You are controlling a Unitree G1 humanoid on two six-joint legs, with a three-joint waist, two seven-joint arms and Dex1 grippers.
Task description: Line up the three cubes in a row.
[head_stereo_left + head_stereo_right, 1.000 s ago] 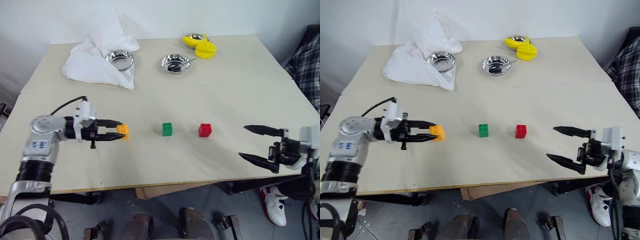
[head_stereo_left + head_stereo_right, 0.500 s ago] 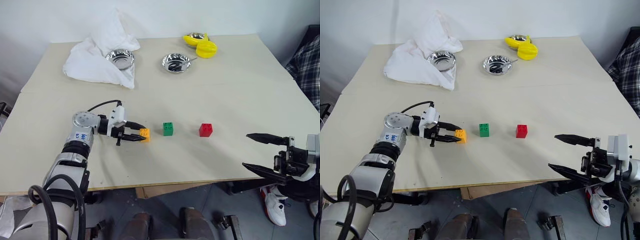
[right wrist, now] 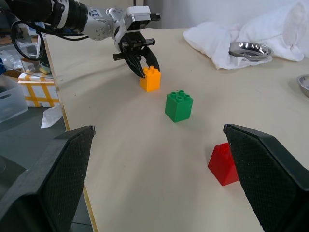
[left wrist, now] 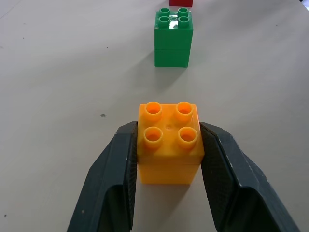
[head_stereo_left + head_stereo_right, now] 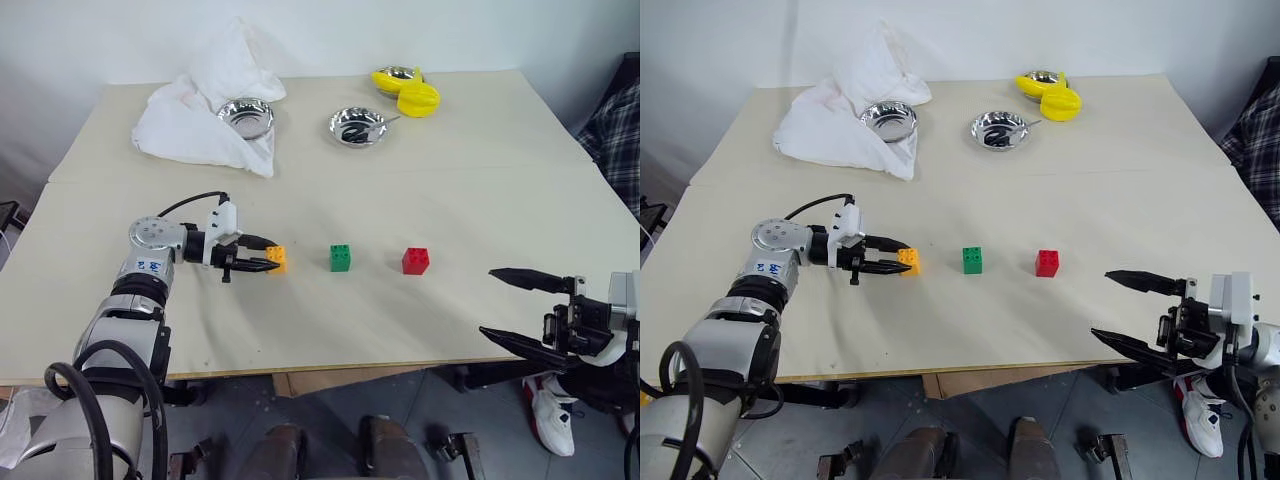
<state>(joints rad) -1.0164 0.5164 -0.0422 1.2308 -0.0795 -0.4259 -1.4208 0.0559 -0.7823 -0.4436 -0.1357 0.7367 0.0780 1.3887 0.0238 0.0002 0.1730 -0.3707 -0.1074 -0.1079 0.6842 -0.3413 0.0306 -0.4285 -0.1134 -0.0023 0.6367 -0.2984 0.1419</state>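
At centre left of the left eye view, the left hand [image 5: 262, 262] is closed on the orange brick [image 5: 276, 259], one finger pressed against each side. The brick rests on the table [image 5: 480, 180], studs up. The green brick [image 5: 340, 257] stands near the orange one, to its right in the frame, apart from it. The red brick [image 5: 415, 261] stands further right, and all three lie roughly on one line. At lower right of the frame, the right hand [image 5: 505, 306] hovers off the table's front edge with fingers spread wide, holding nothing, well apart from the red brick. At upper frame lie a white cloth [image 5: 195, 115], three steel bowls [image 5: 245, 117] [image 5: 357, 127] and yellow lemon-shaped objects [image 5: 410, 93].
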